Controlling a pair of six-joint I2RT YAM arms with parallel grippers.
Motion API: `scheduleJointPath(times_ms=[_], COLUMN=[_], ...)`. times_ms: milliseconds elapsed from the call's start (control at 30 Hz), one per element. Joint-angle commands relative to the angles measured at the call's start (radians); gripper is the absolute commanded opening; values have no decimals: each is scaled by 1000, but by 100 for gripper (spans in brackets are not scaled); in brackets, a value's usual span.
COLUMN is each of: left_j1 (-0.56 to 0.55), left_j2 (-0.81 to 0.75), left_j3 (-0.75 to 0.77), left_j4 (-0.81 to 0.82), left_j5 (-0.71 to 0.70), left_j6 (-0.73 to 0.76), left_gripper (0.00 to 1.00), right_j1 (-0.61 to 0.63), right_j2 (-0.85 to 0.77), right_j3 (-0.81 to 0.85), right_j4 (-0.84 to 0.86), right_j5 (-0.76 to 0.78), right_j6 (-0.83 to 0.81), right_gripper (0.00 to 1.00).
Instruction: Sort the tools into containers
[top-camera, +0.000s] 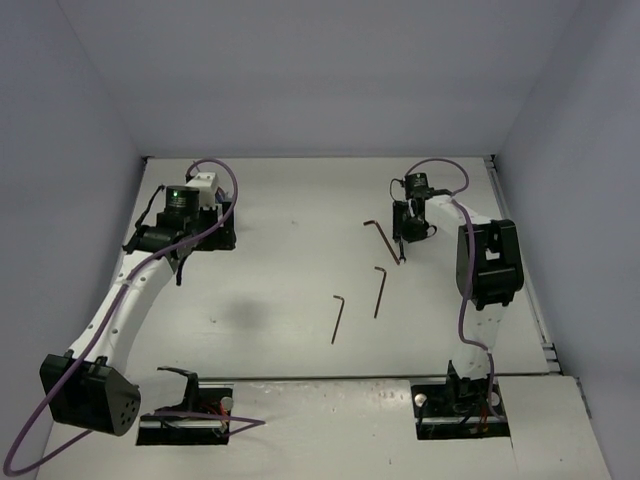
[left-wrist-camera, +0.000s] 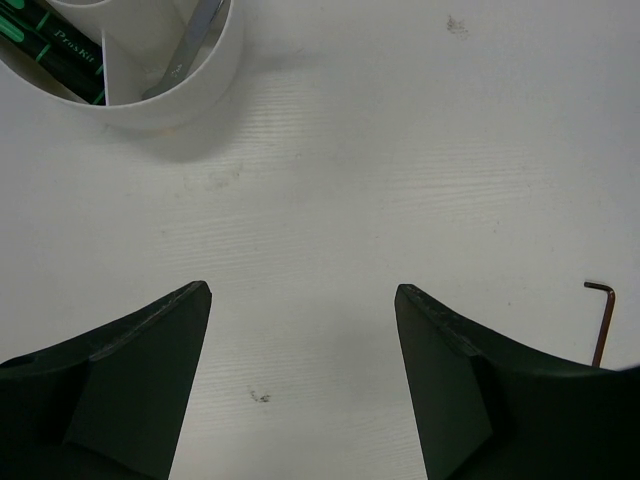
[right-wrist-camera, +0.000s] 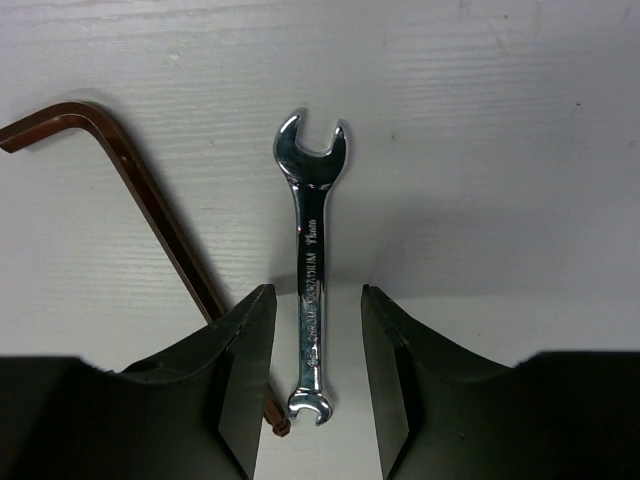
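Brown hex key (right-wrist-camera: 150, 202) (partly hidden) lies just beside wrench (right-wrist-camera: 312, 270).

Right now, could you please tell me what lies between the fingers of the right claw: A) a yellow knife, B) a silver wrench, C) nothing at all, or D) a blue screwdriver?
B: the right wrist view shows a silver wrench lying lengthwise between the fingers of the right claw, with a dark hex key off to one side.
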Motion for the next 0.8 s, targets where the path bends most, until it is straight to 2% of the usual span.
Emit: scheduleJointPath(times_ms=[0,233,367,533,767], left_j1=[9,12,12,12,-14], left_j2=[-26,-16,-15,-5,4], left_j3=[21,20,17,15,12], left_j4=[36,34,36,37,45], left_j5=[-5,-1,-3,7,74], left_j6=[-7,-4,-5,-9,-69], left_gripper=[71,71,71,71,71], right_j1=[17,20,25,34,34], right_j2=[16,61,77,84,13], right_j3=[49,62,56,59,62], right_j4=[-36,-77,-120,-154,-153], right_j5=[-2,-4,50,152,194], right_j6=[-18,-5,8,23,20], right_gripper=[37,31,11,0,0])
